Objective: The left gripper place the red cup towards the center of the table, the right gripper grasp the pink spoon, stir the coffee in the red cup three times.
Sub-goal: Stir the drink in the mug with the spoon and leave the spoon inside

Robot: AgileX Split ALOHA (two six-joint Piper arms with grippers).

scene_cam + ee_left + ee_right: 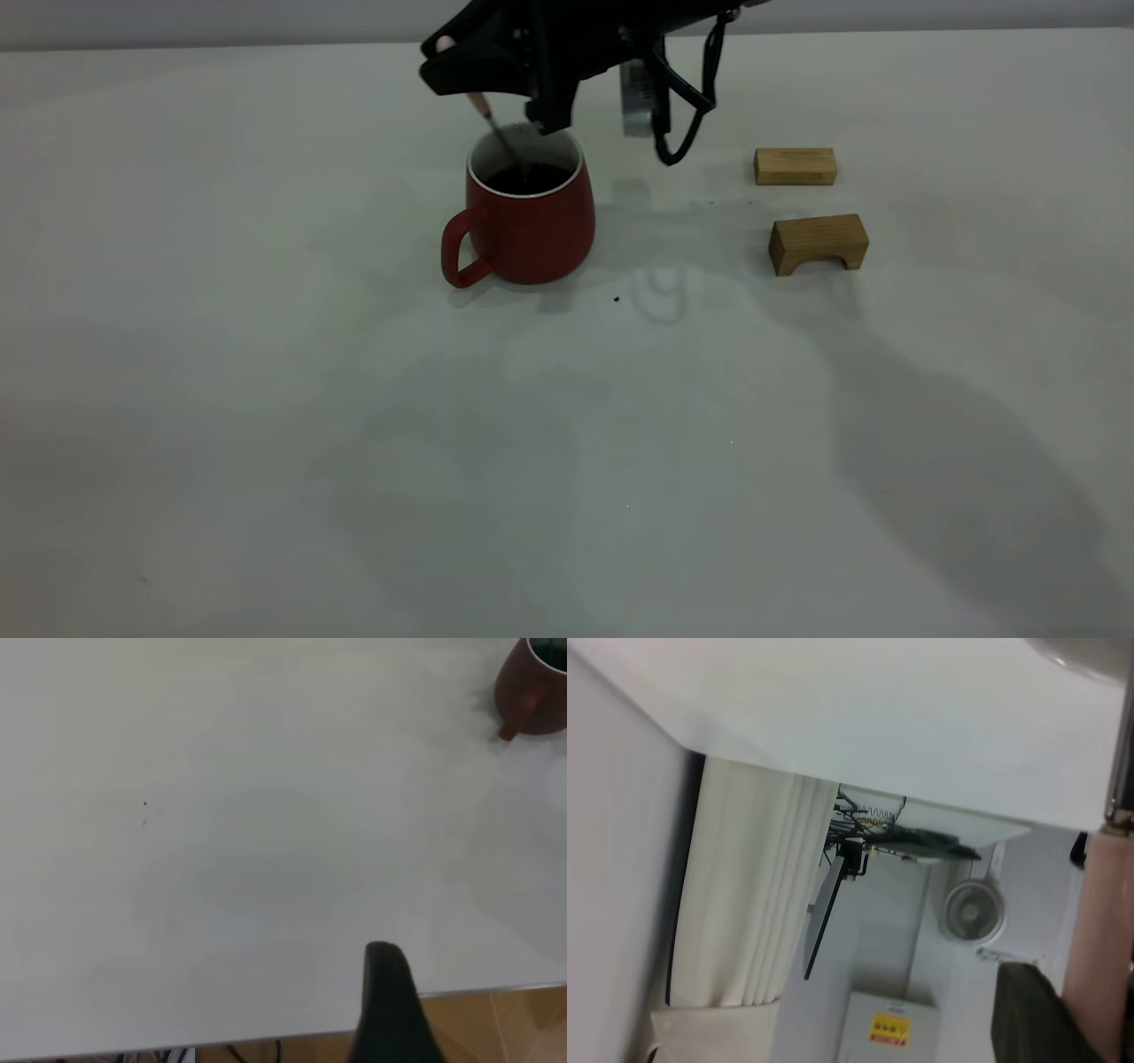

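The dark red ceramic cup (530, 217), wider at its base with a loop handle turned toward the exterior view's left, stands upright on the plain off-white counter (266, 443) near its middle. Inside the white-lined rim lies the round surface of nearly black coffee (528, 180).

The right gripper (483, 75), black with a silver cylindrical part and a looping black cable, hangs just above and behind the cup. It is clamped on the pale pink rounded handle of the small slim spoon (485, 113), which leans tilted, its grey metal neck running down past the rim and into the dark liquid. In the right wrist view the pink handle (1099, 930) fills the edge of the picture beside a dark finger (1032, 1014).

The left gripper (390, 1010) is out of the exterior view; its own wrist view shows only one black finger over the counter's near edge, well apart from the cup (532, 691), so whether it is apart or together cannot be told.

Well to the cup's right lie two wooden blocks, a plain rectangular one (795, 166) and, nearer the camera, an arched one (818, 243).
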